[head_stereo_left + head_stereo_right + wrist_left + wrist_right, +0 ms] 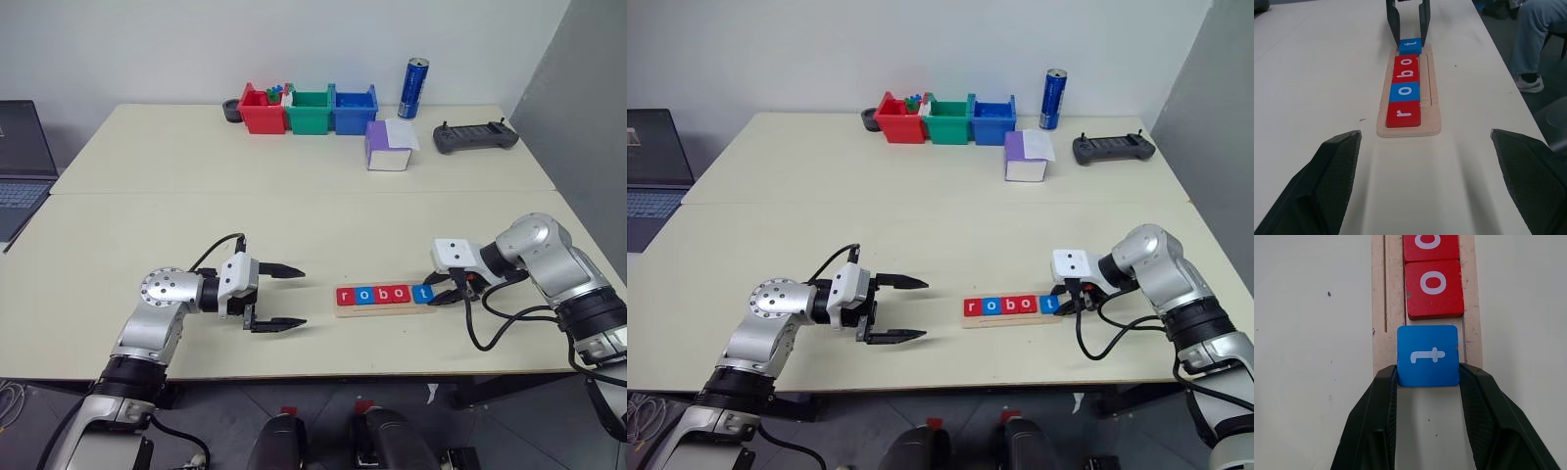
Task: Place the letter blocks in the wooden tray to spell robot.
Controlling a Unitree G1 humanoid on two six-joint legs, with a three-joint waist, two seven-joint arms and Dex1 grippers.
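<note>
Pale tabletop [294, 211] fills the head views you look through. Low in the middle, the wooden tray [384, 310] lies flat, with the letter blocks [374, 295] in a row reading r, o, b, o, t. At the tray's right end, your right gripper [438, 291] pinches the blue t block [422, 293]. Lower left, your left gripper [286, 298] hangs with its two fingers spread wide and holds nothing. It is well apart from the tray. Along the top edge you see a red bin [259, 111], a green bin [310, 112], a blue bin [354, 110] and a blue can [413, 88]. A purple and white box [390, 147] and a dark controller [475, 137] sit near them. A laptop [20, 166] is at the far left.

In your left wrist view, the tray runs up the middle, with the red r block [1403, 114] nearest. A person's leg [1535, 34] shows at the upper right.

In your right wrist view, the two black fingers [1376, 416] squeeze the blue t from both sides. It sits in the middle of the frame, over the tray's end, just beside a red o block [1434, 289].
</note>
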